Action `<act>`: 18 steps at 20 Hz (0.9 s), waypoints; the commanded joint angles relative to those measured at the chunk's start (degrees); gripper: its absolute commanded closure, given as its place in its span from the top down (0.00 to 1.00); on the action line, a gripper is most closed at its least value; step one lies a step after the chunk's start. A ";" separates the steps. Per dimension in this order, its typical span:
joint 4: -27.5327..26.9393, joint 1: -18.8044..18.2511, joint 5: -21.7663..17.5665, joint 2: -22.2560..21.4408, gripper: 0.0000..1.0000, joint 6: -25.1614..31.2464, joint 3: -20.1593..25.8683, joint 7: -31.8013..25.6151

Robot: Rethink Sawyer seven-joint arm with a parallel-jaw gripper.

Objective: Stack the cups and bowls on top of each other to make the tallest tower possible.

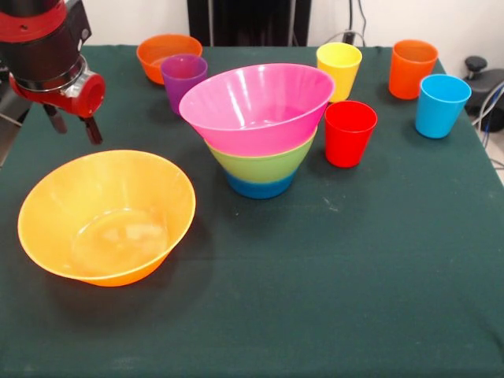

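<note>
1. Your pincer (72,124) hangs open and empty above the desk (354,276), its two dark fingers spread apart, holding nothing.
2. The large orange bowl (106,216) sits just below and in front of the pincer, upright and on its own — its thin, glossy, flaring rim could slip out of a pinch or tip the bowl as you lift it.
3. The tower (258,130) stands to the pincer's side, well apart: blue base, green, then pink on top. The base is narrow, so setting a wide bowl on it off-centre could topple the stack.
4. The purple cup (183,83) and small orange bowl (168,55) stand between the pincer and the tower — a sideways swing might knock them.
5. Red (350,132), yellow (339,69), orange (412,68) and light blue (441,105) cups, smooth tapered plastic, stand beyond the tower.
</note>
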 commanded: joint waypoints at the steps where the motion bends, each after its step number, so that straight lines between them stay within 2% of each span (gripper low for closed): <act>1: -2.29 2.38 -0.98 2.24 1.00 6.16 5.29 -9.69; 18: -4.29 3.92 -1.09 3.16 1.00 6.66 4.87 -7.84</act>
